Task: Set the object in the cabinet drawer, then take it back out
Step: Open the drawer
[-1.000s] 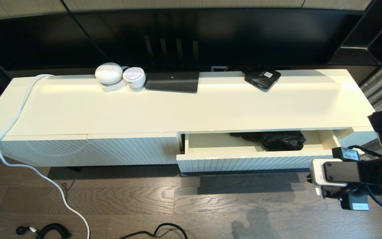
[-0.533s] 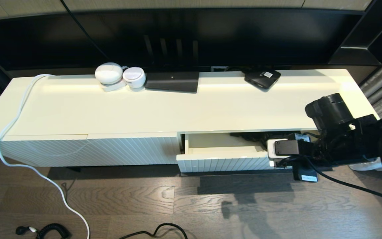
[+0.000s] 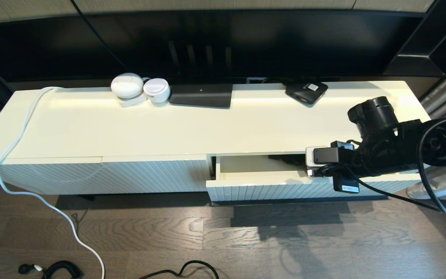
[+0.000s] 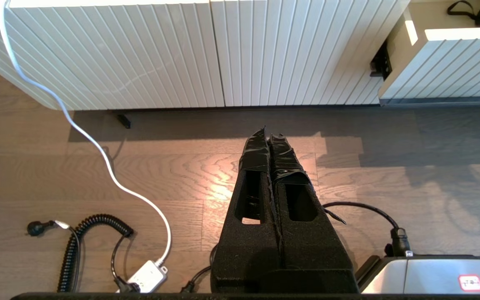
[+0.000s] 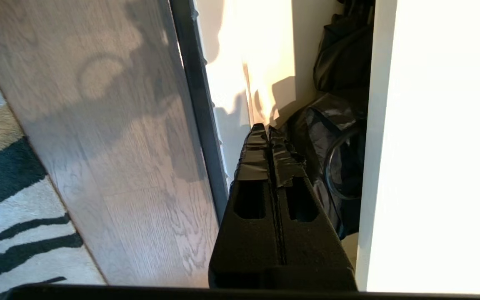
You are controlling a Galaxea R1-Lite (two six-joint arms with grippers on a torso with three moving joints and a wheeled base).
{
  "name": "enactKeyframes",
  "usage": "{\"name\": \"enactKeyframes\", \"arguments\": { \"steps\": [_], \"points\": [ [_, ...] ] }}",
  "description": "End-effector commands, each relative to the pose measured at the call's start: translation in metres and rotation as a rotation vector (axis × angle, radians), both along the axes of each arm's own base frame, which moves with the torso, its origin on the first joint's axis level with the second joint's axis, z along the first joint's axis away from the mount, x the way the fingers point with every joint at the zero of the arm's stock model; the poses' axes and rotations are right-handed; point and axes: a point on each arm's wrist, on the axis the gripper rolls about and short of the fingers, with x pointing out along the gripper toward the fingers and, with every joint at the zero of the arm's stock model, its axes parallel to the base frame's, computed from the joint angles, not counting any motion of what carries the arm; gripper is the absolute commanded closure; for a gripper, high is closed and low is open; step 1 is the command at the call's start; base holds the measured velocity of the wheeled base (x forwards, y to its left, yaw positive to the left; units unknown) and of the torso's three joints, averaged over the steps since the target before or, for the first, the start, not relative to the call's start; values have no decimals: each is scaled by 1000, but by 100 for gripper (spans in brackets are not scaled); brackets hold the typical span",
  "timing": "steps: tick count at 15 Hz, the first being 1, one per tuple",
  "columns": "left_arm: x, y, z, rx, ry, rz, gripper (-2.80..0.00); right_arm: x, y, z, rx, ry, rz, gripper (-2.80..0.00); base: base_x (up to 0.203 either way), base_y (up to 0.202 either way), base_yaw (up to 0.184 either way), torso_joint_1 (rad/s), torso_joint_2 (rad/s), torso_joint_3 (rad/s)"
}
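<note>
We see the right gripper (image 5: 268, 129) poised over the open cabinet drawer (image 3: 254, 185), its two black taped fingers (image 5: 253, 160) pressed flat together with no gap and nothing between them. In the right wrist view the fingertips hang above the drawer's pale floor, just beside a crumpled black bag (image 5: 336, 137) that lies in the drawer against the cabinet's overhanging top; we cannot tell whether the tips touch the bag. In the head view the right arm (image 3: 381, 143) reaches in from the right and covers most of the drawer's right half, so only a dark sliver of the bag (image 3: 287, 159) shows past the wrist camera. The drawer stands pulled out partway from the long cream cabinet (image 3: 207, 124), its ribbed front facing the wood floor (image 3: 168, 232). The left gripper (image 4: 269, 139) is parked high over the floor in front of the cabinet's closed ribbed panels, well apart from the drawer, and its fingers are likewise shut tight on nothing. On the cabinet top, at the back, sit two white round devices (image 3: 139, 88), a flat black box (image 3: 201, 95) and a smaller black box (image 3: 306, 91), and a white cable (image 3: 18, 147) trails off the left end to the floor.
</note>
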Motion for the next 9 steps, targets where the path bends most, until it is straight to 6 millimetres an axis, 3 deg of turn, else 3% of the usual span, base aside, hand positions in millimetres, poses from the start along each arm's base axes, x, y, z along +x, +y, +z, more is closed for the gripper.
{"name": "enactKeyframes", "arguments": {
  "steps": [1,9],
  "points": [
    [0,0,0,0,1,0,0,2,0,-2,-6,2,5,0,0,0,0,0,0,0],
    [0,0,0,0,0,0,0,17,-5,-19,-37,5,15,0,0,0,0,0,0,0]
  ]
}}
